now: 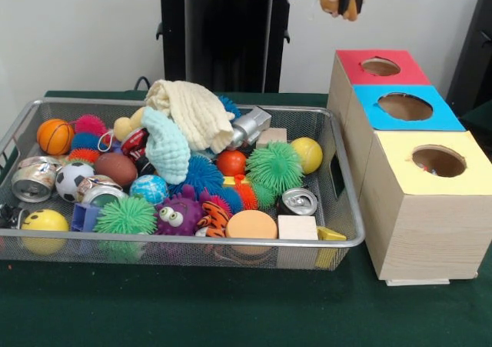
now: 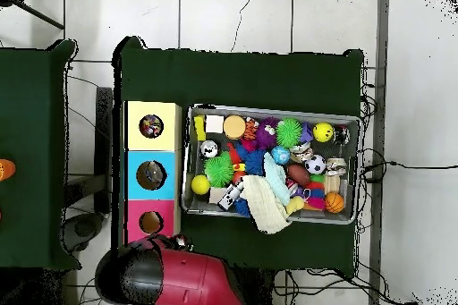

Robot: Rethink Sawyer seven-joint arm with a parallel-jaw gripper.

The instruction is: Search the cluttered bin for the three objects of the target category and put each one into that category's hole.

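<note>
My gripper (image 1: 351, 5) hangs at the top edge of the front view, high above the red-topped box (image 1: 355, 62). It is shut on a small tan and orange toy (image 1: 331, 0) that sticks out to the left of its fingers. The wire mesh bin (image 1: 184, 240) on the left is heaped with toys: spiky balls, sport balls, cans, wooden blocks and cloths. In the overhead view the red arm (image 2: 174, 275) reaches toward the red-topped box (image 2: 134, 222) and hides the gripper. The mesh bin (image 2: 268, 110) lies to the right of the boxes.
Three wooden boxes stand in a row beside the bin, each with a round hole: red, blue (image 1: 373, 108), yellow (image 1: 461, 179). Something colourful lies inside the yellow box's hole (image 2: 150, 126). A cream cloth (image 1: 196, 112) tops the pile. Green cloth (image 1: 231, 308) covers the table.
</note>
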